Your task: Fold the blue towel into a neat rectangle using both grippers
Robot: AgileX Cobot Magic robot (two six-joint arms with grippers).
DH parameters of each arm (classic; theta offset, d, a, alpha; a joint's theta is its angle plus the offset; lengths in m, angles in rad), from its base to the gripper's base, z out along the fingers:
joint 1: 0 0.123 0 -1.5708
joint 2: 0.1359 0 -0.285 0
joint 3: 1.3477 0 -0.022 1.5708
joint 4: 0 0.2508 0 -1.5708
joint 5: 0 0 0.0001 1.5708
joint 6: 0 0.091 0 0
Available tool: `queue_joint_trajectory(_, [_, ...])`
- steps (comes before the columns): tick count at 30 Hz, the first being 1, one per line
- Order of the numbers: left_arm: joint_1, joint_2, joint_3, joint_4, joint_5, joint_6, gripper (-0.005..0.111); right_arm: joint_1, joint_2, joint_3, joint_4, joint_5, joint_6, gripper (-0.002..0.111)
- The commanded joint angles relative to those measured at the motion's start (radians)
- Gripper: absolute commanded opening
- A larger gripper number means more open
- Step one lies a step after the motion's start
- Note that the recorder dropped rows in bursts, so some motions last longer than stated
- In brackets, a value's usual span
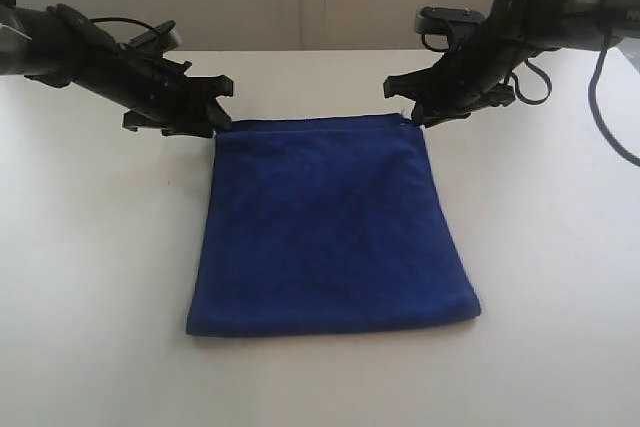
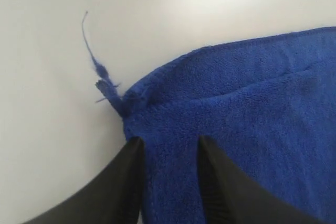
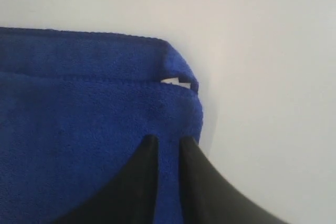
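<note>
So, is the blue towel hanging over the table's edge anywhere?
No, the blue towel lies flat on the table, with white tabletop showing on every side of it in the exterior view.

No legible text or labels

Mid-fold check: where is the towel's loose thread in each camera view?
Exterior: too small to make out, by the left gripper at the blue towel's far corner.
Left wrist: loose thread off the corner.
Right wrist: not in it.
Shared landmark: the towel's stitched far hem.
</note>
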Motion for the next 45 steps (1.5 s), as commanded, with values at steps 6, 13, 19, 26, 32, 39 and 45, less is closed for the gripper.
queue_joint_trajectory(6, [-0.002, 0.024, -0.006, -0.025, -0.006, 0.007, 0.040, -0.006, 0.000, -0.008, -0.012, -0.006, 0.004, 0.016])
queue_joint_trajectory(13, [-0.002, 0.024, -0.006, -0.053, -0.024, 0.007, 0.040, -0.006, 0.001, -0.008, -0.012, -0.048, 0.004, 0.016])
queue_joint_trajectory(19, [-0.002, 0.032, -0.006, -0.056, -0.022, 0.025, 0.040, -0.006, 0.013, -0.008, -0.012, -0.081, 0.004, 0.016])
queue_joint_trajectory(26, [-0.002, 0.057, -0.006, -0.056, -0.018, 0.025, 0.040, -0.006, 0.013, -0.008, -0.012, -0.081, 0.004, 0.016])
queue_joint_trajectory(32, [-0.002, 0.056, -0.006, -0.056, -0.015, 0.025, 0.040, -0.006, 0.013, -0.008, -0.012, -0.089, 0.006, 0.016])
queue_joint_trajectory(39, [-0.002, 0.056, -0.008, -0.056, 0.002, 0.025, 0.040, -0.006, 0.013, -0.008, -0.012, -0.105, 0.033, 0.016])
queue_joint_trajectory(45, [-0.002, 0.039, -0.008, -0.058, 0.010, 0.025, 0.040, -0.006, 0.013, -0.008, -0.012, -0.105, 0.032, 0.016])
